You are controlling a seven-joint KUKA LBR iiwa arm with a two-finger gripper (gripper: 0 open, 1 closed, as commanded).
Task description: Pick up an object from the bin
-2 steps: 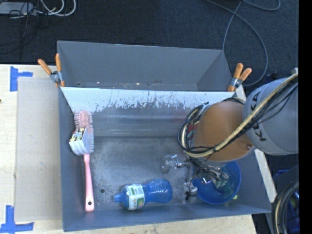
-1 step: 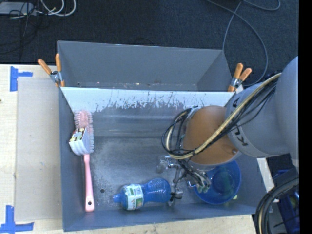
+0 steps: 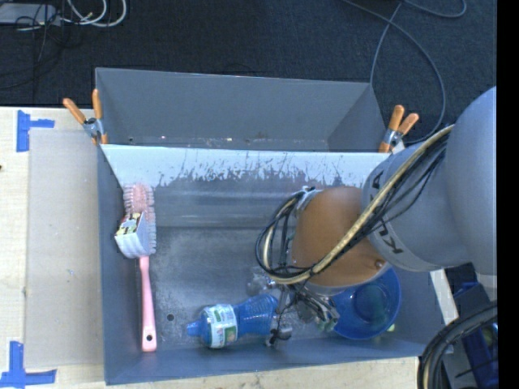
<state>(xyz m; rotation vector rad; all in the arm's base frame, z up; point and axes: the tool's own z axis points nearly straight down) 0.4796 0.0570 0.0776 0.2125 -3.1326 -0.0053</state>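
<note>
The grey metal bin holds more than 3 things, some close together. A blue plastic bottle with a white and green label lies on its side near the front wall, its cap end towards the left. A blue bowl sits in the front right corner, partly hidden under the arm. A pink long-handled brush lies along the left wall, with its bristle head towards the back, a paper tag on the head, and the handle running towards the front.

The arm reaches in from the right. Its orange wrist cover hangs over the right half of the floor, and black and yellow cables loop around its left side. Below the cover, the gripper is down low at the front of the bin. It sits at the right end of the blue bottle, between the bottle and the bowl. Its dark metal parts overlap the bottle's base end. I cannot tell whether the gripper is spread or pressed together, or whether it grips the bottle.
</note>
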